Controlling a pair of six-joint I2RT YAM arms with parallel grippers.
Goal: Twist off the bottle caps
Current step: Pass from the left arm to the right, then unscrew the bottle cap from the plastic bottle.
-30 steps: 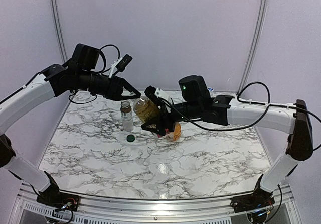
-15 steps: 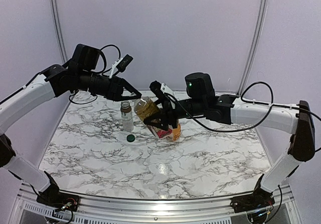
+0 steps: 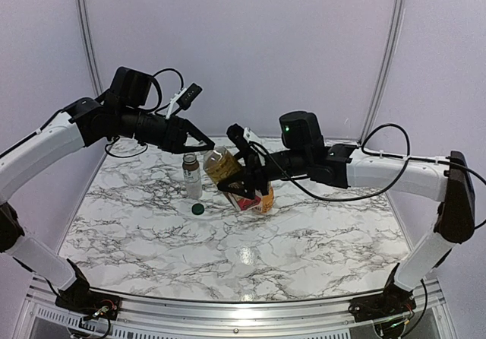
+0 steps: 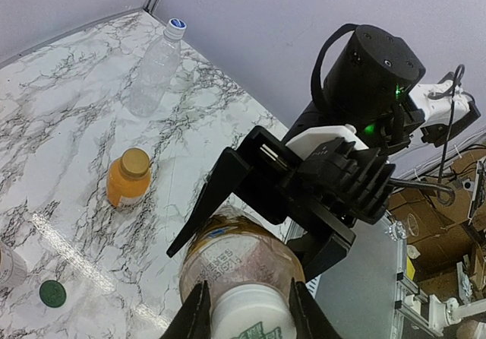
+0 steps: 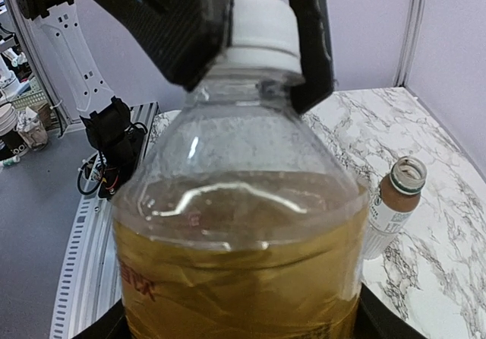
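Four bottles (image 4: 154, 69) (image 4: 127, 191) (image 4: 239, 259) (image 4: 4, 267); four caps (image 4: 175, 26) (image 4: 136, 159) (image 4: 247, 312), only the green cap (image 4: 52, 293) off

White shells and black joints form the left arm (image 3: 45, 145) and right arm (image 3: 395, 173), with thin black cables (image 3: 387, 128) looping off. The left tool (image 3: 206, 149) and right tool (image 3: 228, 163) are angular black. A green light (image 3: 288, 128) marks the right wrist.

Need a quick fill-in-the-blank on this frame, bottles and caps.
1. The left gripper is shut on the white cap; the tea bottle itself is held by the ___.
2. The loose cap on the table is dark ___.
3. The orange cap is ___ its bottle.
4. The short bottle has ___ cap on.
Missing: right gripper; green; on; no.
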